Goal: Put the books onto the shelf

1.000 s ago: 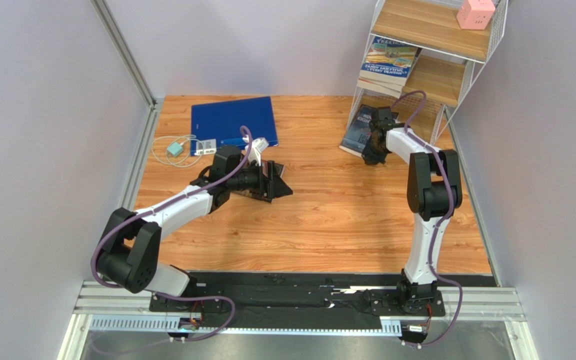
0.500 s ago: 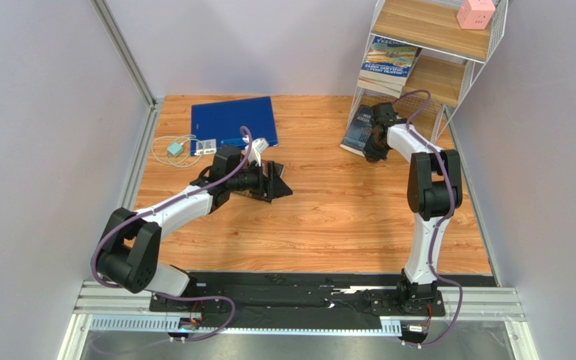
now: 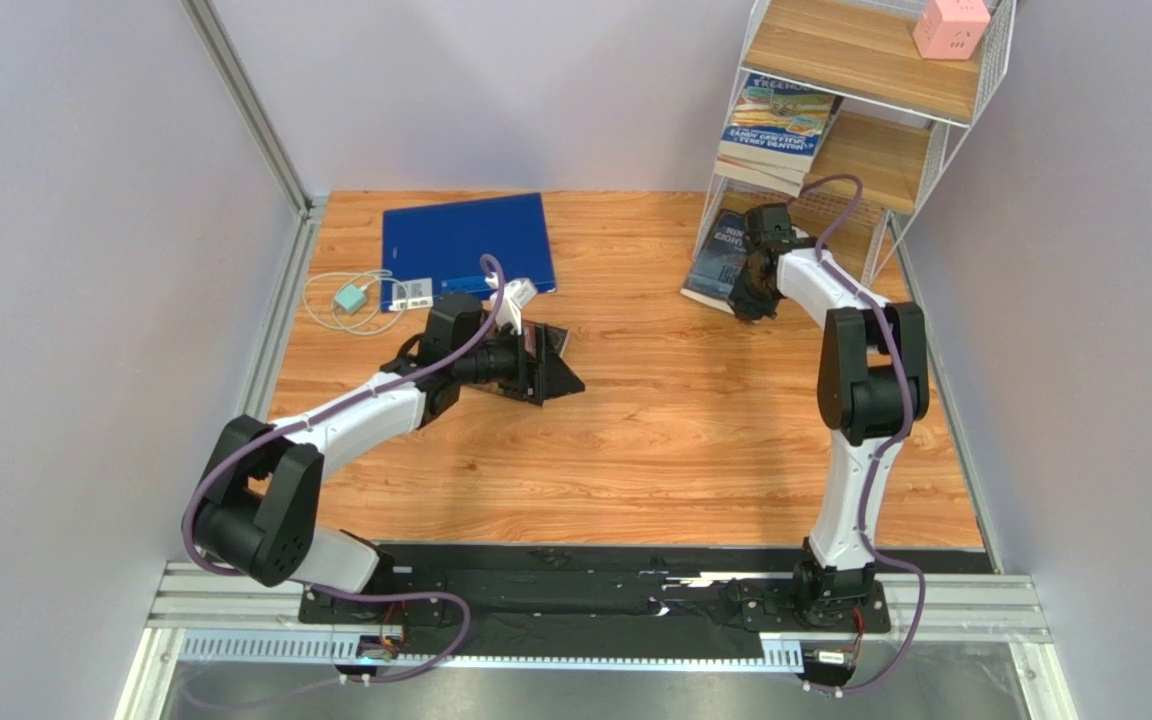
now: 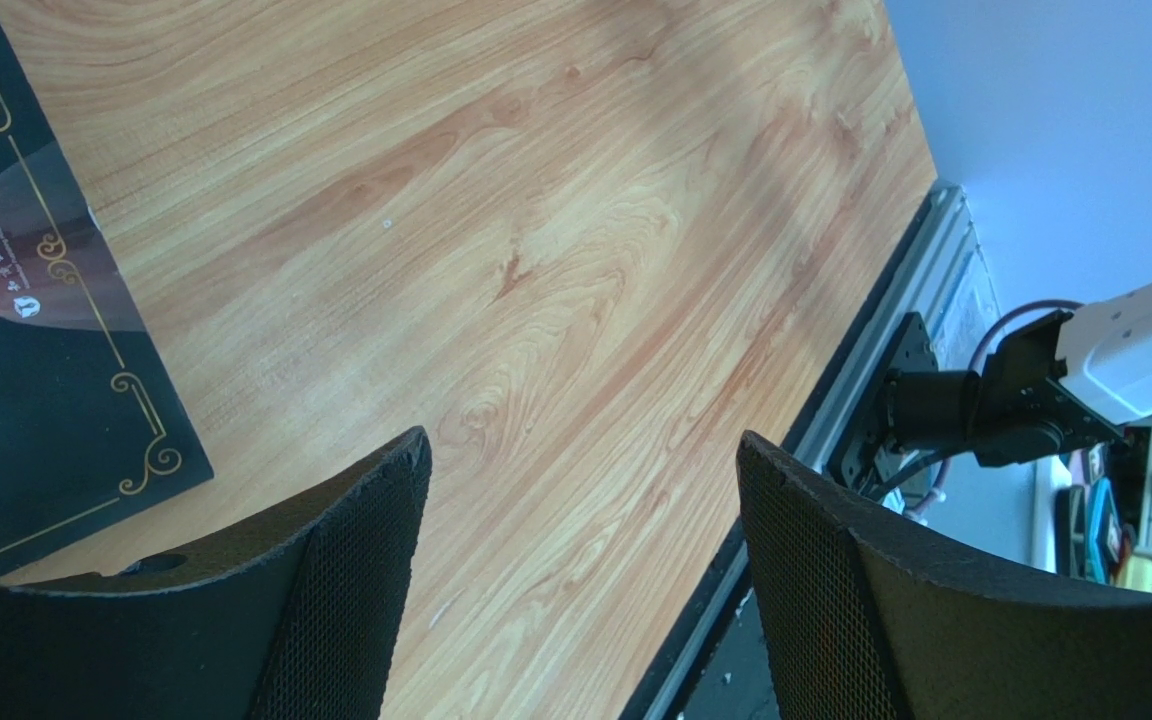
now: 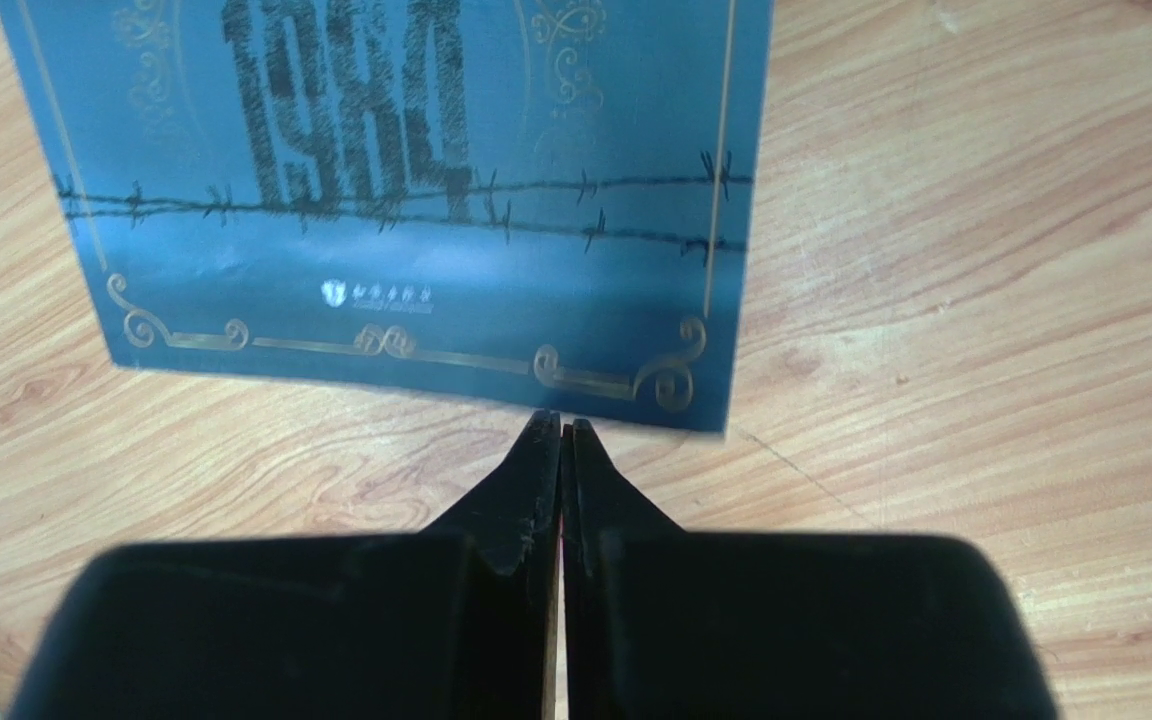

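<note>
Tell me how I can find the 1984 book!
Look for the tall white wire shelf at the far right corner of the table. Down at its foot, on the left side, is a navy-blue book with the shut right gripper at its edge. Unlike the stacked books on the middle board, it shows big dark "1984" numbers, barbed wire and gold curls.

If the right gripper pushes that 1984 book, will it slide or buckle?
The 1984 book looks thin and glossy, so it likely slides easily on the smooth table. Seemingly flat, it probably won't buckle, though the shut right gripper pushing off-centre might spin it.
</note>
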Action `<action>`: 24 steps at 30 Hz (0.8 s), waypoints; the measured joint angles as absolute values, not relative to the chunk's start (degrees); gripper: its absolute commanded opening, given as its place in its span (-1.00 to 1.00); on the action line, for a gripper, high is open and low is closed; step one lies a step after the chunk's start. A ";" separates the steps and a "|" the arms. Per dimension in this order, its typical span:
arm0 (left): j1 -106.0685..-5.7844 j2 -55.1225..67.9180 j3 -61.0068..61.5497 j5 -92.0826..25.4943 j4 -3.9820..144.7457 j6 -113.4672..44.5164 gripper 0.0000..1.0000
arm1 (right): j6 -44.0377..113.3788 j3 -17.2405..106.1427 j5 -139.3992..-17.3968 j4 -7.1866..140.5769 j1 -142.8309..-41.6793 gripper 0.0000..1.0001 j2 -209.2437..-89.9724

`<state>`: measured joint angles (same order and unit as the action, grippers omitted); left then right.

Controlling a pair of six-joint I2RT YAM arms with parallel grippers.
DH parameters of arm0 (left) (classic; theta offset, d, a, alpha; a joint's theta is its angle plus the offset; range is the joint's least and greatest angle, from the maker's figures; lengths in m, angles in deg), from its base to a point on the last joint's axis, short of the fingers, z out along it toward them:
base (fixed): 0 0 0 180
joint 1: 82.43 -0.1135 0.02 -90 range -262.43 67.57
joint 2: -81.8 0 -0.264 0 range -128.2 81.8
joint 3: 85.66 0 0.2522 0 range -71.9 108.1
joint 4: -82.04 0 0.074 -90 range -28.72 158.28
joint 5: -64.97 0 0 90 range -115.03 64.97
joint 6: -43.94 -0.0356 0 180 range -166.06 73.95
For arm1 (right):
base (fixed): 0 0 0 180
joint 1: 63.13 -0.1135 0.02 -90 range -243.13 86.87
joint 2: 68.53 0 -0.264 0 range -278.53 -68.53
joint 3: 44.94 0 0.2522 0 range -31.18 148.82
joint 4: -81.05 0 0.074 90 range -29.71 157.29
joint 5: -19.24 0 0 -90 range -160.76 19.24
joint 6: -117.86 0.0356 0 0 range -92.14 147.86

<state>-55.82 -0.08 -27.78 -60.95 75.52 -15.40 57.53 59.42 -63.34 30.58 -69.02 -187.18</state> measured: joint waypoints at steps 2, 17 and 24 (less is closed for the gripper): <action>-55.79 -0.19 -28.04 -60.98 75.79 -15.40 0.59 | 57.53 57.61 -63.34 31.63 -69.35 -1.00 -185.56; -55.18 -0.87 -29.00 -60.91 76.86 -15.38 0.59 | 58.47 58.16 -65.59 33.31 -71.38 -1.00 -189.32; -55.14 -0.65 -29.29 -60.52 76.68 -15.42 0.59 | 58.55 64.26 -65.19 31.00 -71.53 -1.00 -193.14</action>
